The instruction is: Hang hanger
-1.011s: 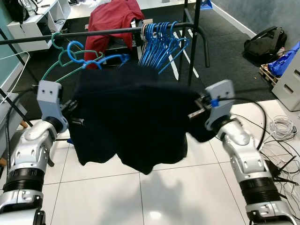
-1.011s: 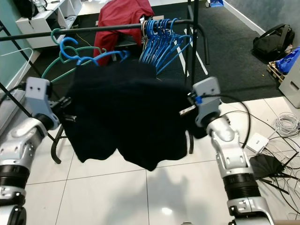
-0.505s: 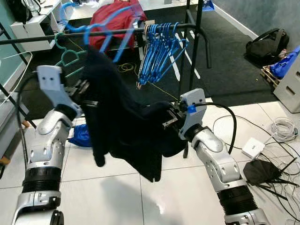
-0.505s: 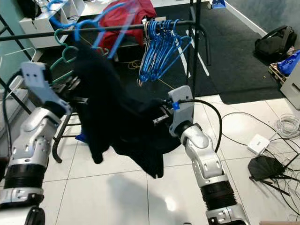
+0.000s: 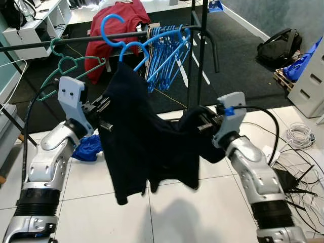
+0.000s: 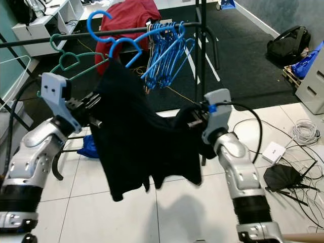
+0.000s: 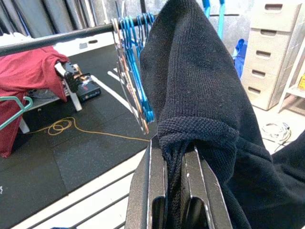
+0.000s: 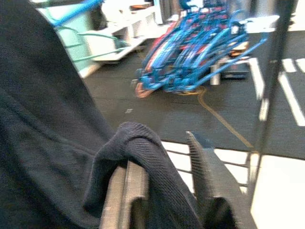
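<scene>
A blue hanger (image 5: 117, 38) carries a black knit sweater (image 5: 147, 147) and stands in front of the black clothes rail (image 5: 61, 41). Its hook rises just above the rail; I cannot tell whether it rests on it. My left gripper (image 5: 103, 115) is shut on the sweater's shoulder below the hanger; in the left wrist view, knit fabric is pinched between the fingers (image 7: 156, 167). To the right, my right gripper (image 5: 206, 121) holds the other side of the sweater at about the same height, with cloth bunched between its fingers (image 8: 204, 167).
A bunch of blue hangers (image 5: 164, 50) hangs at the rail's right end beside the rack's upright post (image 5: 200, 66). A green hanger (image 5: 66, 66) hangs to the left, a red garment (image 5: 114, 25) behind. On the floor lie a blue cloth (image 5: 88, 147) and cables (image 5: 298, 136). White drawers (image 5: 311, 83) stand at the right.
The right gripper has stayed nearly in place, with the sweater between the arms. The hanger's hook has risen from about rail height to just above the rail.
</scene>
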`<state>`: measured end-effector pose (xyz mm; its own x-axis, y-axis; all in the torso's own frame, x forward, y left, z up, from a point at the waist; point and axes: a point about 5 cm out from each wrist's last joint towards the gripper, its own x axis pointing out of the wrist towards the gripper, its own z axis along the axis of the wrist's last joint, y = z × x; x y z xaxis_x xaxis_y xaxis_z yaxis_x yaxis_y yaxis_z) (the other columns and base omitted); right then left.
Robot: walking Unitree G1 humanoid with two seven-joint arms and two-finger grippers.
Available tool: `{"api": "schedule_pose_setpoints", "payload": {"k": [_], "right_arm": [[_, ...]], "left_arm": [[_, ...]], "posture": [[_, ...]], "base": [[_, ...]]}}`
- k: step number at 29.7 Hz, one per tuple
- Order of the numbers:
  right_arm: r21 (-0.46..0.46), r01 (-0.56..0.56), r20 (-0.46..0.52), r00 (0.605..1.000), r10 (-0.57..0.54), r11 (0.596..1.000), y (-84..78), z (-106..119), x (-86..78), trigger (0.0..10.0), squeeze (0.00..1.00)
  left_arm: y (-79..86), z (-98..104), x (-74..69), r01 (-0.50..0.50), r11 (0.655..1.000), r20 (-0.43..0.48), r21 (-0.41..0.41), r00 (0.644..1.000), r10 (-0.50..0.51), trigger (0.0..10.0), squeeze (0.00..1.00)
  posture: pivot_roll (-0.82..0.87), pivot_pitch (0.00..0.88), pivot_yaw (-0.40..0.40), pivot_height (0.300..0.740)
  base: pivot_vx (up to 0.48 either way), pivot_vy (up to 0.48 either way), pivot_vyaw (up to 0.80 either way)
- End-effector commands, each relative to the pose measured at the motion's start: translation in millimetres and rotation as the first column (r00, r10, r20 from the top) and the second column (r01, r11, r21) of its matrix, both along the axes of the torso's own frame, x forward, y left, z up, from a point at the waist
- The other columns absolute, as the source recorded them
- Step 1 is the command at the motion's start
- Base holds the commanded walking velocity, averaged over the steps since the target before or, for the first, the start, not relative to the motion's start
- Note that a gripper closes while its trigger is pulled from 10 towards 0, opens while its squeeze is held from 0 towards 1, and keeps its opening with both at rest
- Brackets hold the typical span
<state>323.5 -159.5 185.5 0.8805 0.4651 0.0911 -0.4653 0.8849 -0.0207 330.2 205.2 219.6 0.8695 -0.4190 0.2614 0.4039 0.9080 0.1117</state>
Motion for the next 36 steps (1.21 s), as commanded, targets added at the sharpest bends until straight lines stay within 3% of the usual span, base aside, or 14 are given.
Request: {"api": "schedule_pose_setpoints", "payload": {"k": [1,5,10,17,22,23,24,25,26,28,29,31,33,36], "right_arm": [[0.024,-0.068,0.003,0.998,0.068,0.997,4.7,4,-5.2,10.0,1.00],[-0.055,-0.332,-0.053,0.943,0.329,0.942,-8.6,6,-36.5,10.0,1.00],[-0.133,-0.424,-0.114,0.904,0.411,0.896,-18.3,6,-52.7,10.0,1.00],[-0.263,-0.334,-0.170,0.940,0.297,0.905,-55.4,10,-53.5,10.0,1.00],[-0.231,-0.164,-0.013,0.986,0.165,0.959,-80.1,42,-45.5,10.0,1.00],[-0.193,-0.187,0.028,0.980,0.196,0.963,-80.9,53,-49.6,10.0,1.00],[-0.180,-0.235,0.046,0.968,0.246,0.955,-81.4,63,-56.3,10.0,0.76],[-0.180,-0.277,0.051,0.956,0.290,0.944,-82.7,71,-62.5,10.0,0.00],[-0.180,-0.277,0.051,0.956,0.290,0.944,-82.7,71,-62.5,10.0,0.00],[-0.188,-0.341,0.063,0.932,0.358,0.921,-88.2,87,-74.4,10.0,0.00],[-0.188,-0.341,0.063,0.932,0.358,0.921,-88.2,87,-74.4,10.0,0.00],[-0.220,-0.401,0.025,0.909,0.416,0.889,-90.6,95,-84.3,10.0,0.00],[-0.252,-0.465,-0.052,0.882,0.468,0.849,-87.4,91,-90.8,10.0,0.00],[-0.261,-0.487,-0.082,0.871,0.484,0.833,-85.8,88,-92.5,10.0,0.00]], "left_arm": [[12.4,1,-1.7,-0.035,0.999,-0.003,0.020,0.999,0.035,10.0,0.00],[29.7,7,-2.6,-0.060,0.994,0.010,0.093,0.998,0.060,10.0,0.00],[32.0,9,-3.3,-0.049,0.988,0.012,0.144,0.999,0.048,10.0,0.00],[37.9,12,-4.1,-0.037,0.976,0.009,0.213,0.999,0.036,10.0,0.00],[43.0,16,-5.9,0.015,0.944,-0.003,0.328,1.000,-0.014,10.0,0.00],[44.1,17,-7.2,0.044,0.924,-0.009,0.381,0.999,-0.044,10.0,0.00],[45.4,20,-8.2,0.052,0.879,-0.004,0.473,0.998,-0.057,10.0,0.00],[46.1,22,-8.7,0.059,0.827,0.000,0.559,0.997,-0.071,10.0,0.00],[46.1,22,-8.7,0.059,0.827,0.000,0.559,0.997,-0.071,10.0,0.00],[45.3,26,-9.3,0.086,0.710,-0.002,0.698,0.993,-0.119,10.0,0.00],[45.3,26,-9.3,0.086,0.710,-0.002,0.698,0.993,-0.119,10.0,0.00],[40.5,33,-10.2,0.129,0.596,-0.017,0.793,0.982,-0.190,10.0,0.00],[34.4,39,-10.8,0.151,0.529,-0.022,0.835,0.970,-0.243,10.0,0.00],[31.8,41,-10.8,0.155,0.514,-0.019,0.844,0.965,-0.260,10.0,0.00]], "posture": [[-0.13,0.111,0.077,0.740],[-0.14,0.114,0.076,0.740],[-0.14,0.114,0.078,0.740],[-0.14,0.115,0.083,0.740],[-0.15,0.115,0.085,0.740],[-0.15,0.115,0.085,0.740],[-0.14,0.114,0.080,0.740],[-0.14,0.113,0.078,0.740],[-0.14,0.113,0.078,0.740],[-0.14,0.113,0.076,0.740],[-0.14,0.113,0.076,0.740],[-0.15,0.109,0.076,0.740],[-0.15,0.103,0.074,0.740],[-0.15,0.100,0.072,0.740]], "base": [[0.000,0.000,0.00],[0.000,0.000,0.00],[0.000,0.000,0.00],[0.000,0.000,0.00],[0.000,0.000,0.00],[0.000,0.000,0.00],[0.000,0.000,0.00],[0.000,0.000,0.00],[0.000,0.000,0.00],[0.000,0.000,0.00],[0.000,0.000,0.00],[0.000,0.000,0.00],[0.000,0.000,0.00],[0.000,0.000,0.00]]}}
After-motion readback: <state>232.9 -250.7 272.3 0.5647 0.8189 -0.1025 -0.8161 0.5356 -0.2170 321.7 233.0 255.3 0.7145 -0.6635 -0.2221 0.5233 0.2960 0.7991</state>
